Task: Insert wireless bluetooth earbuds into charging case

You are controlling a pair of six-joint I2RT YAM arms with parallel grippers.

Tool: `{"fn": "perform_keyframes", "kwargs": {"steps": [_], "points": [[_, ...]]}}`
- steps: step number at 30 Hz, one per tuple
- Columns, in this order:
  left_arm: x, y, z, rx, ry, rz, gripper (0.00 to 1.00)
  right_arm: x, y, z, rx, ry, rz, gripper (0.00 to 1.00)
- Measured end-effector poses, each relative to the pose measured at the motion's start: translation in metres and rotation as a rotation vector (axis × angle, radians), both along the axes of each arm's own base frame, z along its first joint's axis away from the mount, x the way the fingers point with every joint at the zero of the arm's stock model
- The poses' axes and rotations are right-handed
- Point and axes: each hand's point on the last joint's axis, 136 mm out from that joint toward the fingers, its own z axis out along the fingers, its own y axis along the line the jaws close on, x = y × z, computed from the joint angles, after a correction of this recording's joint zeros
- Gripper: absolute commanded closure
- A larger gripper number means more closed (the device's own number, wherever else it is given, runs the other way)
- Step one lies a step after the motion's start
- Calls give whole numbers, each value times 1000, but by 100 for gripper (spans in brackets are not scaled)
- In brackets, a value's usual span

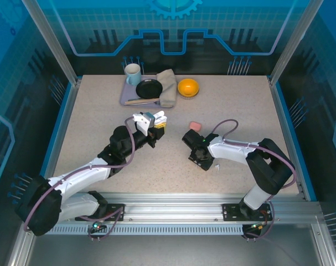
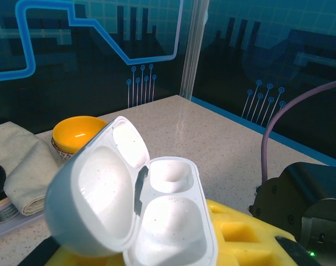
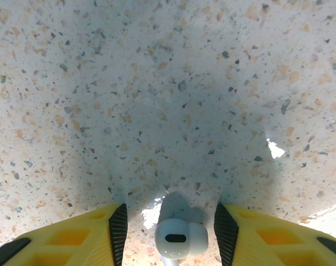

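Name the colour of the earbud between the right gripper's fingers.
White plastic earbud, clearest in the right wrist view.

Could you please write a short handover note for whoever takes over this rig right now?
Left gripper: shut on the open white charging case; both wells look empty.
Right gripper: open, jaws either side of a white earbud lying on the table, not gripping it.
Pink case: on the table beyond the right gripper.
Done: white case open.
Left: grip the earbud and seat it in the case.
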Motion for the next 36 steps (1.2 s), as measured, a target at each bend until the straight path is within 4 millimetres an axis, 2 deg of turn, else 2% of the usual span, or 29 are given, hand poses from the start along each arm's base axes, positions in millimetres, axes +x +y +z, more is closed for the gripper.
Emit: {"fn": "perform_keyframes", "kwargs": {"steps": [36], "points": [[0, -1, -2, 3, 4, -2, 100, -5, 5, -1, -55, 52, 47, 58]]}}
